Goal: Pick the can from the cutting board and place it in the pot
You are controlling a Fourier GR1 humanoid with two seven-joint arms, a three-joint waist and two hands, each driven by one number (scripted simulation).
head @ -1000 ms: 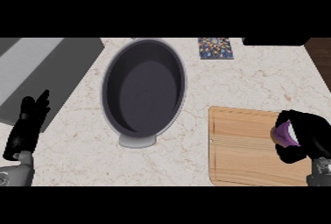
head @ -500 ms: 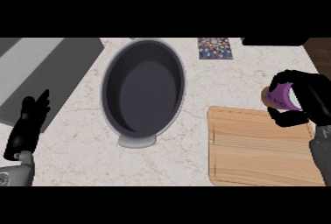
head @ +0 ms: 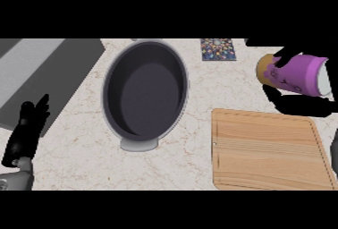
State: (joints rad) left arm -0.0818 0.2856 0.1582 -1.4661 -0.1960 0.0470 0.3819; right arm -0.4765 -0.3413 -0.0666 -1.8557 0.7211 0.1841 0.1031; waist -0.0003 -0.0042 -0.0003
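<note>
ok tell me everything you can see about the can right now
The can is purple with a tan end facing left and a white end at the right, so it is tipped roughly on its side. Dark markings show on its purple wall. It looks like a smooth printed tin. The right hand holds it, black fingers curled round it. It shows past the far edge of the cutting board, right of the pot.

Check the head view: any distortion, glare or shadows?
Head view: the pot looks stretched tall, an oval rather than round; no glare on the counter; lighting is flat, with only faint shading inside the pot; the right hand around the can reads as a black silhouette.
</note>
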